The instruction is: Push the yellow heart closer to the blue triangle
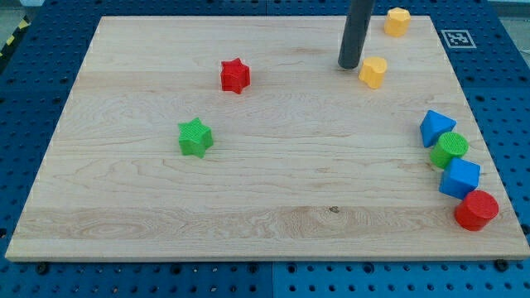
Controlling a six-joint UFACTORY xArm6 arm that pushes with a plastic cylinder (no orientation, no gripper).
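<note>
The yellow heart lies near the view's top right on the wooden board. The blue triangle lies below and to the right of it, near the board's right edge. My tip stands just left of the yellow heart, close to it, with a narrow gap showing. The dark rod rises from the tip out of the view's top.
A yellow hexagon sits at the top right. A green cylinder, a blue cube and a red cylinder line up below the blue triangle. A red star and a green star lie at the left.
</note>
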